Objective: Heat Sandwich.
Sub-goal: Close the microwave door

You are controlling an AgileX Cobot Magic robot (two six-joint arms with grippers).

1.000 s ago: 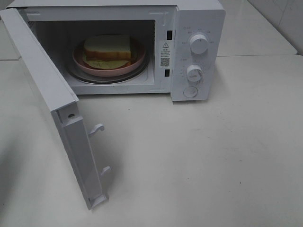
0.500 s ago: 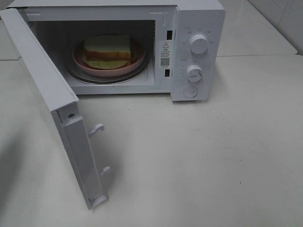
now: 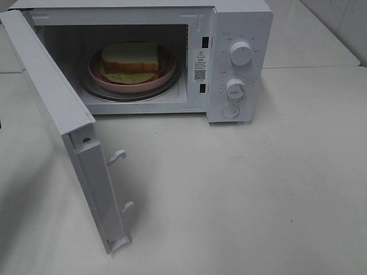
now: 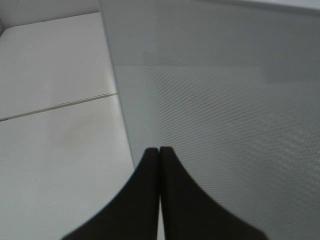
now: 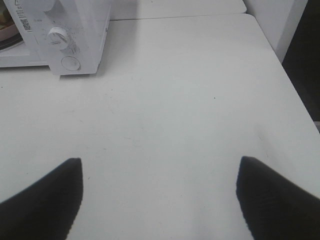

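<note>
The sandwich (image 3: 130, 56), white bread over a yellow-green layer, lies on a round pink plate (image 3: 133, 86) on the turntable inside the white microwave (image 3: 241, 28). The microwave's door (image 3: 54, 97) stands swung wide toward the front left. Neither gripper shows in the exterior view. In the left wrist view my left gripper (image 4: 159, 150) is shut, empty, its tips close against the door's outer face (image 4: 230, 100). My right gripper (image 5: 160, 161) is open with nothing in it, above the bare table to the right of the microwave (image 5: 85, 30).
Two knobs (image 3: 241, 52) (image 3: 235, 87) and a round button (image 3: 230, 111) sit on the microwave's right panel. Two latch hooks (image 3: 117, 154) stick out of the door's free edge. The white table (image 3: 258, 189) spreads in front and to the right.
A thin dark sliver has come in at the left edge of the exterior view beside the door. Sandwich, plate and door have not moved.
</note>
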